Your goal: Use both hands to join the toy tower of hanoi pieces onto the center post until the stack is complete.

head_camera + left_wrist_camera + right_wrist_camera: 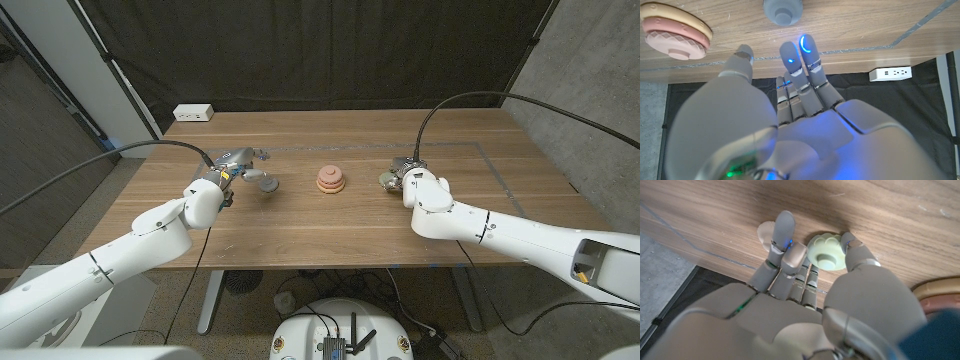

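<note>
On the wooden bench (300, 225), right in the middle, sits the stack of rings (332, 180). It has pink and tan rings piled up on the center post, so part of the tower is built.

A gray piece (267, 183) lies on the bench just beside the left hand (232, 170). In the left wrist view this gray piece (783, 11) sits just past the fingertips (805, 45), not touching them. The left hand holds nothing and its fingers are apart.

The right hand (405, 177) is on the other side of the stack. In the right wrist view a pale green piece (826, 252) with a bumpy edge lies between the thumb and the other fingers (784, 230). The thumb touches its edge. I cannot tell if the hand really has it off the bench or is only closing on it.

I think the step now is picking up these two loose pieces. To do it well, the right hand should squeeze the green piece on both sides before lifting. The left hand needs to reach a bit more so its fingers go around the gray piece. Each piece should stay level and come down straight over the post, one hand at a time, so the hands do not bump near the stack.
</note>
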`<state>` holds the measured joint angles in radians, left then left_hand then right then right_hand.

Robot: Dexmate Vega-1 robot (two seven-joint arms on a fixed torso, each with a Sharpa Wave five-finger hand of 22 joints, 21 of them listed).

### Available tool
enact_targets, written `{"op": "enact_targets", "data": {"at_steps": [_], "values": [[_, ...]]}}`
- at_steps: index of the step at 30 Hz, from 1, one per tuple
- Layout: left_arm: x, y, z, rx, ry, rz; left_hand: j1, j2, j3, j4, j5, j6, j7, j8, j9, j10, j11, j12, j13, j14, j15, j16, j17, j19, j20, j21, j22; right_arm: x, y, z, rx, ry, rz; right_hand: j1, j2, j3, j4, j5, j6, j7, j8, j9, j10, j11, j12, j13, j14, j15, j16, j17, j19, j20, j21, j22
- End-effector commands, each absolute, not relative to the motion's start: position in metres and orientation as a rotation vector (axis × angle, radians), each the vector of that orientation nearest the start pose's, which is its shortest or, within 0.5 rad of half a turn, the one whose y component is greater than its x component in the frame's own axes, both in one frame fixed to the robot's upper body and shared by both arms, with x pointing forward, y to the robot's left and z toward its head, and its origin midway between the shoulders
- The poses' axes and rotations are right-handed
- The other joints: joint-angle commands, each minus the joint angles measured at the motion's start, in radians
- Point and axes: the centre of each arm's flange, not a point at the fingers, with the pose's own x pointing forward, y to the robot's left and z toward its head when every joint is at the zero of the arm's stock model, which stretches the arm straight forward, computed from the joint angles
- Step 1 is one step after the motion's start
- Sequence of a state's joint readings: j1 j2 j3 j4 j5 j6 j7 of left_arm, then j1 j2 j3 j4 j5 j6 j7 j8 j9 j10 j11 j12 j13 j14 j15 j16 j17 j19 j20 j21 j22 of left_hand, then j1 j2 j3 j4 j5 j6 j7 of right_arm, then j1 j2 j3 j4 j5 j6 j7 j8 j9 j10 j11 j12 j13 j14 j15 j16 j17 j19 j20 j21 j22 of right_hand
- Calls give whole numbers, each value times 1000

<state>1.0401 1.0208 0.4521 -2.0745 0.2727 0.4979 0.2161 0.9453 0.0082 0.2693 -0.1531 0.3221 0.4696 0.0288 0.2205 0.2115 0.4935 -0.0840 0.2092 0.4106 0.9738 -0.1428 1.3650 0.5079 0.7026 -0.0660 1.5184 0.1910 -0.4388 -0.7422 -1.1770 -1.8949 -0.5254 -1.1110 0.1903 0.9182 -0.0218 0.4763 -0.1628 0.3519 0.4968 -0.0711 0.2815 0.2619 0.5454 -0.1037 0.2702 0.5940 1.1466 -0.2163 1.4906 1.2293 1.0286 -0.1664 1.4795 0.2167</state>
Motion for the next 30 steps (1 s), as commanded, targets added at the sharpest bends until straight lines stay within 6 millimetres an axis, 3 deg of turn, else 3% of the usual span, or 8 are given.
{"op": "enact_targets", "data": {"at_steps": [1, 30], "values": [[537, 287, -4, 1244, -486, 195, -2, 6, 6, -1, 8, 8, 1, 2, 3, 15, 3, 6, 1, 12, -77, 4, 1, 13, -137, 1, 0, 603, -176, -21, -1511, -71, -136, 17, 28, 11, 3, 9, 18, -9, 4, 3, 59, -47, 3, 5, 14, -3, 8, 3, 14, -56, 6, 1], [536, 290, -5, 1239, -480, 196, -5, 4, 15, -5, 12, 22, -3, 1, 4, 32, 1, 5, -1, 29, -77, 7, 5, 28, -139, 1, -1, 579, -169, 11, -1571, -89, -151, 14, 37, 23, 4, 18, 27, -5, 5, 2, 71, -43, -1, 19, 26, -3, 22, 3, 20, -56, 9, 0]]}}
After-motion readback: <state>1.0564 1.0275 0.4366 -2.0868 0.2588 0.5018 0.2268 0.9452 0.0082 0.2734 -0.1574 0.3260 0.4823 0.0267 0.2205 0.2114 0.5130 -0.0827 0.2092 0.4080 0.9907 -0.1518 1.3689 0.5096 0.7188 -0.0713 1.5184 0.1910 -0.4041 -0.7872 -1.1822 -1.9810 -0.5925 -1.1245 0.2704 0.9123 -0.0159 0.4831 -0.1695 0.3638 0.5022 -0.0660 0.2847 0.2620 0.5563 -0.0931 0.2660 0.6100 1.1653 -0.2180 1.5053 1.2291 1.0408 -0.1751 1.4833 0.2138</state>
